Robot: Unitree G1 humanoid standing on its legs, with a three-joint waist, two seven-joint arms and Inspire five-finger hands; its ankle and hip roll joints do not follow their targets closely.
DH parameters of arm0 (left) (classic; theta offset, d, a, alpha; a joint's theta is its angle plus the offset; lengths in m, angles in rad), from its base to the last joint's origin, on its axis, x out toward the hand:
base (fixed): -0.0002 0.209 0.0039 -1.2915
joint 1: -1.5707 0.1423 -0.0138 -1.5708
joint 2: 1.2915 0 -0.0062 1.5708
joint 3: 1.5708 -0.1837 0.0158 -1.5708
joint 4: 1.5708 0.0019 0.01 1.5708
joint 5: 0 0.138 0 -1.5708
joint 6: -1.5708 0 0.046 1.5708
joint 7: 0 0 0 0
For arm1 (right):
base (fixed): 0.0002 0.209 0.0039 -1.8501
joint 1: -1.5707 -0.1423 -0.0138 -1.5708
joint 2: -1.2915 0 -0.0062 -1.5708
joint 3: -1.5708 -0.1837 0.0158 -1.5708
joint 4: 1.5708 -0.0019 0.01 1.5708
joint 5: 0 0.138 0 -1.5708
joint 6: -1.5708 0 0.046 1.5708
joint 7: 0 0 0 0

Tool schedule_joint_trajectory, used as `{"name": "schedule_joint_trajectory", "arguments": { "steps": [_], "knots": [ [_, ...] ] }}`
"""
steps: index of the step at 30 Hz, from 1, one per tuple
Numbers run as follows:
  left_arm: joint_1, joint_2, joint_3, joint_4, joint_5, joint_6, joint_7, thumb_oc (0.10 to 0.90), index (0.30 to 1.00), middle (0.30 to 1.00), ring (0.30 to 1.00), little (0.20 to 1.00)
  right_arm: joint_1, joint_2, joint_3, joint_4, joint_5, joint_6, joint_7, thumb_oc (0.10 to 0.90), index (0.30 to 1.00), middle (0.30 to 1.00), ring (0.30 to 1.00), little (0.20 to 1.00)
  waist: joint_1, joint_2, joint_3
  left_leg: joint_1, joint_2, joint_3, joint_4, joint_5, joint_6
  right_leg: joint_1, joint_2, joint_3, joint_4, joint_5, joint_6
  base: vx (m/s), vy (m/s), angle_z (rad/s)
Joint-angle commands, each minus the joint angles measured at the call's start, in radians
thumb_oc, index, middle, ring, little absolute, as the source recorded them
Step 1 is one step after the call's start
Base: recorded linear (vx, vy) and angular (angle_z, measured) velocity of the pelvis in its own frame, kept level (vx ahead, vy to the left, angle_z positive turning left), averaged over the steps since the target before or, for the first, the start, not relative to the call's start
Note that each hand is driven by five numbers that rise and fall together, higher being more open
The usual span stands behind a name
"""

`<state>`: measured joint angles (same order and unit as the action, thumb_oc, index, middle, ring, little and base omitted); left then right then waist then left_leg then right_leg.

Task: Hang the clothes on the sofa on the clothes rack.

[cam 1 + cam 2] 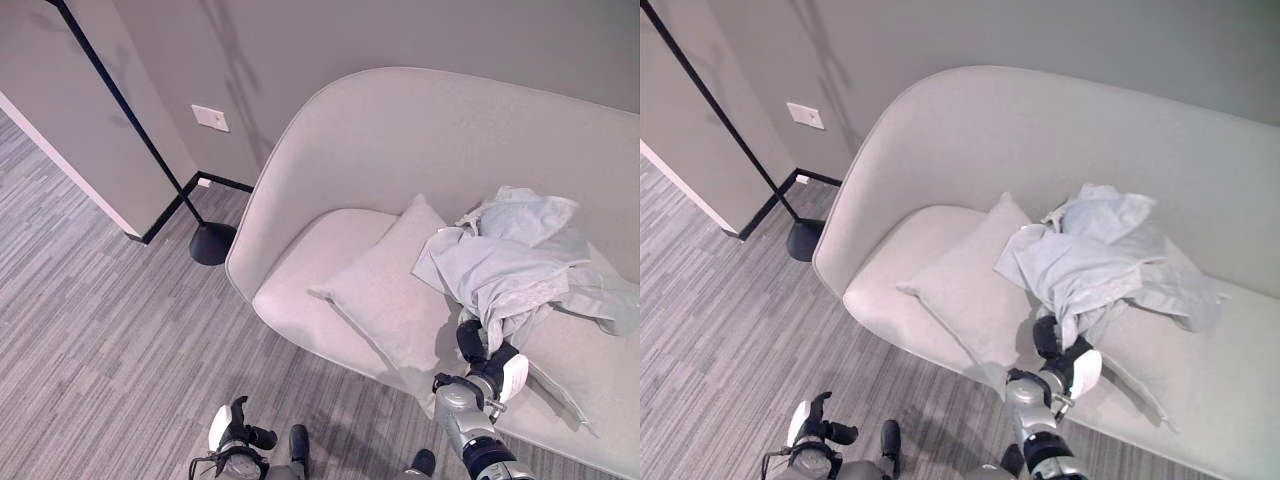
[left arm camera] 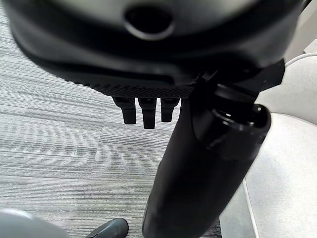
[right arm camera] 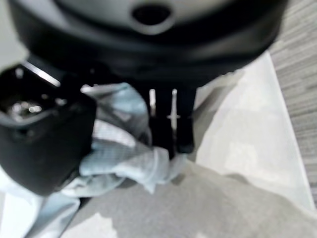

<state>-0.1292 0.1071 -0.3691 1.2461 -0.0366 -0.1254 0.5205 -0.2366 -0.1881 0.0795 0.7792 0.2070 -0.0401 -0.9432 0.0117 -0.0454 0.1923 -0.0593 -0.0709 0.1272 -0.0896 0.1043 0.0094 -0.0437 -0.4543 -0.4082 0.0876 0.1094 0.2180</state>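
One pale blue garment (image 1: 520, 255) heaped on one grey sofa (image 1: 400, 140) above two cushions (image 1: 385, 295), its lower edge pinched by the right hand (image 1: 487, 362), left hand (image 1: 232, 428) held low over the floor (image 1: 90, 330), fingers relaxed, one black stand (image 1: 150, 150) seen far beyond it.

Clothes rack (image 1: 120, 100) top cut off, right hand (image 1: 487, 352) fingers perhaps under clothes (image 1: 520, 262)
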Motion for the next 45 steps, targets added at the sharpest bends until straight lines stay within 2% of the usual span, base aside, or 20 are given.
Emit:
{"name": "schedule_joint_trajectory", "arguments": {
  "steps": [1,13,14,15,16,17,23,24,25,34,37,40,41,45],
  "knots": [
    [0.059,-0.023,-0.001,0.069,0.01,-0.008,0.026,0.8,0.9,0.9,0.9,0.9,-0.072,-0.035,-0.002,-0.02,-0.008,-0.05,-0.015,0.4,0.3,0.3,0.3,0.3,0.033,0.013,0.014,0.051,-0.022,-0.007,0.002,-0.18,0.002,-0.033,-0.051,0.048,0.011,0.148,0.044,0.0,0.0,0.0],
    [0.059,-0.023,-0.001,0.069,0.01,-0.008,0.026,0.8,0.9,0.9,0.9,0.9,-0.072,-0.035,-0.002,-0.02,-0.008,-0.05,-0.015,0.4,0.3,0.3,0.3,0.3,0.033,0.013,0.014,0.051,-0.022,-0.007,0.002,-0.18,0.002,-0.033,-0.051,0.048,0.011,0.148,0.044,0.0,0.0,0.0],
    [0.062,-0.014,0.022,0.077,0.005,0.001,0.017,0.8,0.9,0.9,0.9,0.9,-0.031,-0.072,-0.038,-0.146,0.037,-0.114,0.043,0.4,0.3,0.3,0.3,0.3,0.02,0.0,0.005,0.058,-0.022,0.0,0.002,-0.184,0.0,-0.031,-0.05,0.05,0.009,0.152,0.044,0.0,-0.032,0.0],
    [0.066,0.002,0.053,0.07,0.011,0.017,-0.016,0.8,0.9,0.9,0.9,0.9,0.047,-0.074,-0.036,-0.362,0.287,-0.245,0.271,0.4,0.3,0.3,0.3,0.3,0.006,-0.01,0.002,0.071,-0.018,0.01,0.002,-0.184,-0.003,-0.027,-0.044,0.062,0.012,0.152,0.044,0.06,-0.247,-0.01],
    [0.174,0.057,0.041,0.065,-0.009,0.03,-0.241,0.8,0.9,0.9,0.9,0.9,-0.753,-0.771,0.218,-0.691,0.841,-0.316,0.698,0.4,0.3,0.3,0.3,0.3,0.056,-0.049,-0.134,0.179,0.003,0.033,0.002,-0.194,-0.031,0.097,-0.017,0.038,0.006,0.087,0.042,0.04,-0.23,-0.12],
    [0.168,0.046,0.05,0.066,-0.009,0.03,-0.241,0.8,0.9,0.9,0.9,0.9,-0.786,-0.771,0.243,-0.675,0.847,-0.319,0.704,0.4,0.3,0.3,0.3,0.3,0.045,-0.041,-0.131,0.175,0.001,0.031,0.002,-0.189,-0.03,0.097,-0.017,0.035,-0.001,0.094,0.042,0.05,-0.207,-0.18],
    [0.169,0.045,0.049,0.068,-0.008,0.029,-0.244,0.8,0.9,0.9,0.9,0.9,-0.812,-0.771,0.255,-0.658,0.847,-0.319,0.701,0.4,0.3,0.3,0.3,0.3,0.043,-0.04,-0.132,0.177,0.0,0.028,0.002,-0.191,-0.029,0.1,-0.019,0.033,0.001,0.093,0.042,0.0,0.004,-0.39],
    [0.177,0.054,0.051,0.086,-0.01,0.031,-0.248,0.8,0.9,0.9,0.9,0.9,-0.914,-0.767,0.292,-0.593,0.843,-0.326,0.684,0.4,0.3,0.3,0.3,0.3,0.047,-0.044,-0.136,0.186,-0.008,0.023,0.002,-0.193,-0.026,0.106,-0.025,0.037,0.015,0.097,0.042,0.0,0.012,0.07],
    [0.178,0.056,0.051,0.087,-0.01,0.03,-0.248,0.8,0.9,0.9,0.9,0.9,-0.933,-0.767,0.3,-0.585,0.842,-0.328,0.682,0.4,0.3,0.3,0.3,0.3,0.047,-0.045,-0.137,0.186,-0.008,0.022,0.002,-0.193,-0.025,0.105,-0.026,0.037,0.015,0.098,0.042,0.0,0.013,0.03],
    [0.177,0.063,0.045,0.083,-0.009,0.025,-0.245,0.8,0.9,0.9,0.9,0.9,-1.016,-0.749,0.336,-0.532,0.833,-0.337,0.662,0.4,0.3,0.3,0.3,0.3,0.047,-0.05,-0.138,0.188,-0.015,0.011,0.002,-0.193,-0.021,0.106,-0.026,0.034,0.022,0.102,0.041,0.0,-0.005,0.16],
    [0.156,0.078,0.037,0.047,-0.023,0.002,-0.22,0.8,0.9,0.9,0.9,0.9,-1.056,-0.747,0.348,-0.502,0.825,-0.349,0.641,0.4,0.3,0.3,0.3,0.3,0.046,-0.051,-0.14,0.188,-0.017,0.011,0.002,-0.194,-0.02,0.107,-0.025,0.033,0.021,0.102,0.041,0.0,0.0,0.0],
    [0.105,0.112,0.053,-0.041,-0.056,-0.035,-0.154,0.8,0.9,0.9,0.9,0.9,-1.074,-0.737,0.367,-0.488,0.815,-0.352,0.629,0.4,0.3,0.3,0.3,0.3,0.045,-0.055,-0.142,0.188,-0.017,0.009,0.002,-0.193,-0.022,0.109,-0.025,0.031,0.02,0.101,0.041,0.0,0.0,0.0],
    [0.063,0.151,0.049,-0.144,-0.03,-0.06,-0.081,0.8,0.9,0.9,0.9,0.9,-1.083,-0.733,0.383,-0.498,0.807,-0.362,0.616,0.4,0.3,0.3,0.3,0.3,0.044,-0.056,-0.142,0.194,-0.013,0.009,0.002,-0.197,-0.025,0.112,-0.023,0.032,0.026,0.096,0.041,0.01,-0.026,0.03],
    [0.007,0.218,0.082,-0.374,-0.057,-0.095,0.051,0.8,0.9,0.9,0.9,0.9,-1.078,-0.716,0.409,-0.598,0.771,-0.383,0.573,0.4,0.3,0.3,0.3,0.3,0.035,-0.062,-0.151,0.192,-0.016,0.008,0.002,-0.194,-0.025,0.109,-0.022,0.036,0.022,0.099,0.039,0.0,-0.009,0.02]
  ]
}}
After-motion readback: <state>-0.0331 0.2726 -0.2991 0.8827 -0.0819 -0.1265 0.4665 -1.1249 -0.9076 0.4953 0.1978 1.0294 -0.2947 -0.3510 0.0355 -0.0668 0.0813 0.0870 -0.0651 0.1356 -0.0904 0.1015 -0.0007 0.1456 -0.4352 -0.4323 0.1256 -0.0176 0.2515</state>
